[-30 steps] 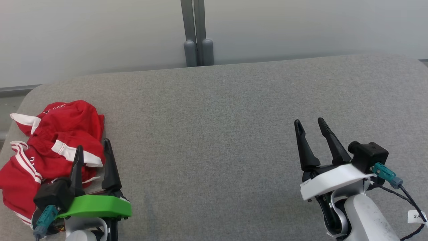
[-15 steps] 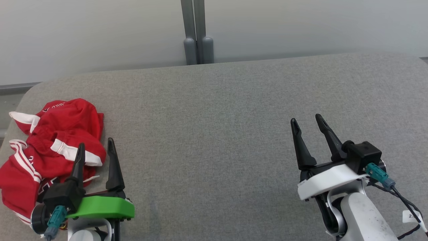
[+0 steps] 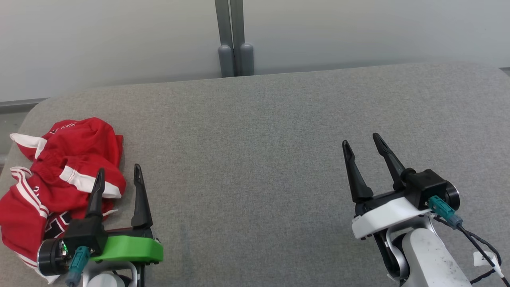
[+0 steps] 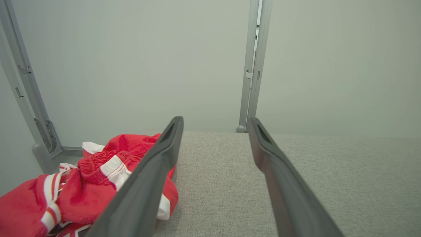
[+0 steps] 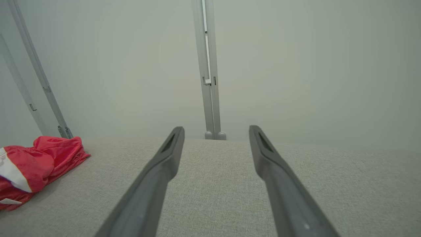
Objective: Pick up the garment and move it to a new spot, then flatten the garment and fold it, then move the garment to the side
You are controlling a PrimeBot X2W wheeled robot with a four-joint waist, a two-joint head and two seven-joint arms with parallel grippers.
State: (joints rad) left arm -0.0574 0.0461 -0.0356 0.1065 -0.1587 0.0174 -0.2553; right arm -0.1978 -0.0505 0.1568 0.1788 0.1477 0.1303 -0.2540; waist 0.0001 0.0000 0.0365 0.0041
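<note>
- Garment (image 3: 59, 159): red cloth with white stripes and bands.
- It is crumpled in a loose heap.
- It lies at the left end of the grey desk (image 3: 259, 159).

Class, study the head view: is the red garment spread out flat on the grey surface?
No, the red garment lies crumpled in a heap of folds at the left end of the grey surface.

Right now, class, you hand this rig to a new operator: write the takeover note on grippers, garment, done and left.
Left gripper: open, empty, beside the red garment.
Right gripper: open, empty, over the bare grey surface.
Garment: crumpled heap at the surface's left end.
Done: nothing yet.
Left: pick up, move, flatten, fold, set aside.
</note>
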